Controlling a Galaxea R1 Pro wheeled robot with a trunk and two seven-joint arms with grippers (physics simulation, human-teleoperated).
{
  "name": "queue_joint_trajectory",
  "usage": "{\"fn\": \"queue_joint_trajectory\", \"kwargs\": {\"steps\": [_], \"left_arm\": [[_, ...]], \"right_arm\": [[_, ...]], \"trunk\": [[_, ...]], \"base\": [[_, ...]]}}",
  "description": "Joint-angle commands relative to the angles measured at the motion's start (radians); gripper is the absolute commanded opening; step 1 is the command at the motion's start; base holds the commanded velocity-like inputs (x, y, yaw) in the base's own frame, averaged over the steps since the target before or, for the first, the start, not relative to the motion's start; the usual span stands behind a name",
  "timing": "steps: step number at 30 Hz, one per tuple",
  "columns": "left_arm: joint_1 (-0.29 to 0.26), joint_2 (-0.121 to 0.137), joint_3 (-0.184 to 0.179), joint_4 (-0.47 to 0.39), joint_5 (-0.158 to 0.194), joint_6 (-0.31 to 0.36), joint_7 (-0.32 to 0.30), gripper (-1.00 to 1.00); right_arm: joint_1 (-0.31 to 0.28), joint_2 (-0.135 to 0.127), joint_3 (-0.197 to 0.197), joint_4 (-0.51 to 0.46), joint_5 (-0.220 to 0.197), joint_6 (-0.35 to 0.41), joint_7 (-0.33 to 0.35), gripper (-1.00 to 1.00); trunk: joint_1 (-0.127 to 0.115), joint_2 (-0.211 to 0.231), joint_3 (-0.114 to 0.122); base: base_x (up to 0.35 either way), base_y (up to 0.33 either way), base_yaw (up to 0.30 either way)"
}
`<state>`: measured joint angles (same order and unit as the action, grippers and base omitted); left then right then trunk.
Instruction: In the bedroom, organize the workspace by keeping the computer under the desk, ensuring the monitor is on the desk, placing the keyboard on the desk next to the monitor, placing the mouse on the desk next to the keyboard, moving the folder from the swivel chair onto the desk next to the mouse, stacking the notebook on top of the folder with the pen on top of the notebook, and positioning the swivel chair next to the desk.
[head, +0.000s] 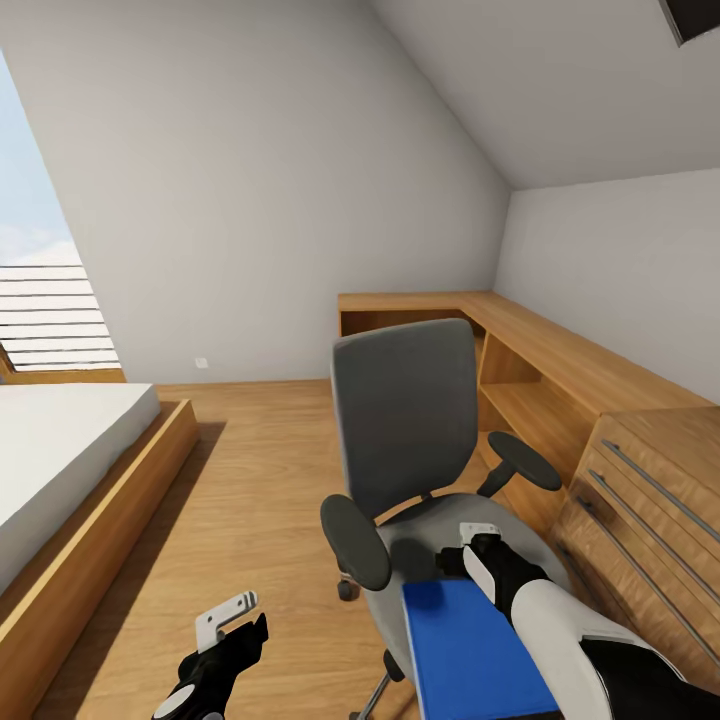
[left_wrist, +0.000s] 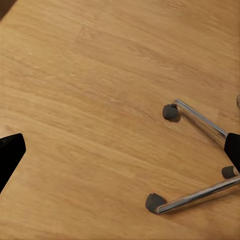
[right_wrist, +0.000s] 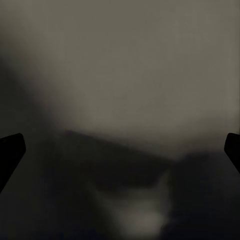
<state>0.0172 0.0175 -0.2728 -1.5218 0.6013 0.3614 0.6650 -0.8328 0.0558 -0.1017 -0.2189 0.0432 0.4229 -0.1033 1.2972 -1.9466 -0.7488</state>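
Folder (head: 470, 650) flat on swivel chair (head: 405, 420), long axis away from camera; both jaws wide.

White-shelled right arm (head: 560, 625), black joints

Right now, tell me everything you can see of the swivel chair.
The swivel chair stands upright on the wooden floor, beside the light wooden chest. It has a grey padded back and seat, two black oval armrests, chrome legs on dark casters. The blue folder lies on its seat; the right gripper hovers close over that seat.
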Motion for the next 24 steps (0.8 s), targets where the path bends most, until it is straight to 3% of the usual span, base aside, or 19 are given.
{"fn": "queue_joint_trajectory", "kwargs": {"steps": [1,17,20,24], "left_arm": [[0.000,0.001,-0.002,-0.002,0.006,0.002,0.007,1.00],[0.000,0.004,-0.002,0.001,0.008,0.001,0.004,1.00],[0.000,0.004,-0.002,0.001,0.008,0.001,0.004,1.00],[0.000,0.004,-0.002,0.002,0.009,0.002,0.004,1.00]], "right_arm": [[0.000,0.001,-0.008,-0.002,0.004,0.005,-0.002,1.00],[0.000,0.001,-0.004,-0.008,0.007,-0.003,-0.003,1.00],[0.000,0.001,-0.003,-0.042,0.007,-0.004,-0.003,1.00],[0.005,0.002,-0.004,-0.159,0.007,0.003,-0.004,1.00]], "trunk": [[0.000,0.000,-0.001],[0.000,0.000,-0.001],[0.000,0.000,-0.001],[0.000,0.000,-0.001]], "base": [[0.000,0.000,0.000],[0.000,0.000,0.000],[0.000,0.000,0.000],[0.000,0.000,0.000]]}}
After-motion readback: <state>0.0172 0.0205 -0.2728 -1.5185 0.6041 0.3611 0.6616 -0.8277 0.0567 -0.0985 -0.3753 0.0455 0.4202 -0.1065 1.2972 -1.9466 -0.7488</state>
